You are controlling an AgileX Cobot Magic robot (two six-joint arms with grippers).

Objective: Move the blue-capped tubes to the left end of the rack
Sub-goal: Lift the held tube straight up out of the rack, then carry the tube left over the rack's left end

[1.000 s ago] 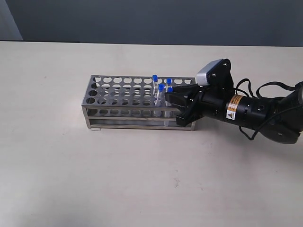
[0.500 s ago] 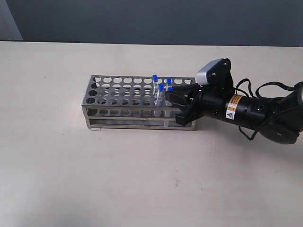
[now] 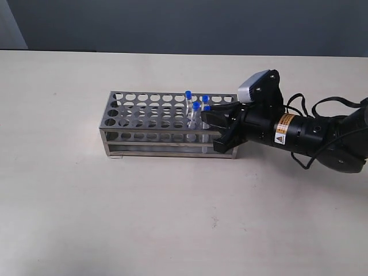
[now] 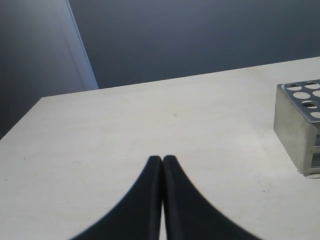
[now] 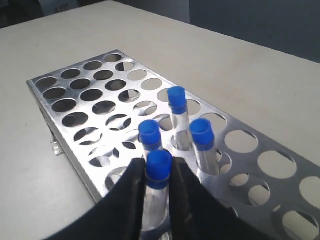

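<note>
The steel rack (image 3: 149, 121) stands on the table, its holed top plate (image 5: 85, 95) also filling the right wrist view. Several blue-capped tubes stand upright toward its right end (image 3: 195, 112). Three (image 5: 176, 100) stand free of the fingers (image 5: 201, 132) (image 5: 149, 132). My right gripper (image 5: 159, 172) is shut on a fourth blue-capped tube (image 5: 158, 167), one black finger pressing each side of it just below the cap; in the exterior view it sits at the rack's right end (image 3: 214, 118). My left gripper (image 4: 162, 160) is shut and holds nothing, hovering over bare table beside one end of the rack (image 4: 300, 125).
The rack's holes toward its left end (image 3: 123, 109) hold no tubes. The right arm's body and cables (image 3: 310, 135) lie low over the table right of the rack. A dark wall runs behind the table's far edge (image 3: 172, 23).
</note>
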